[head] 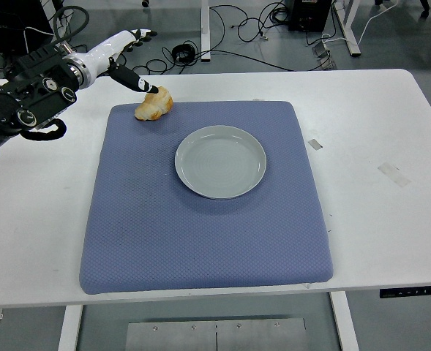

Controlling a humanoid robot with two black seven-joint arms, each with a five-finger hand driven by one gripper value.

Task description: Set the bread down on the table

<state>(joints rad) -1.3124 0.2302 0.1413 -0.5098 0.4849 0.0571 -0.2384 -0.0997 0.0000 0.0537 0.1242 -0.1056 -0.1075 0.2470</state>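
At the blue mat's (200,212) far-left corner, bread (154,104) lying loose — left robot hand (127,55) open, one fingertip above it

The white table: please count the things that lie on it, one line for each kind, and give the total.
Bread: 1, at the mat's far left corner, under the left hand
Plate: 1, grey, nothing on it
Mat: 1, blue, under both
Total: 3

plate (220,161) sits mid-mat (200,241); bread (154,105) at the mat's far-left corner, on the table (369,146).
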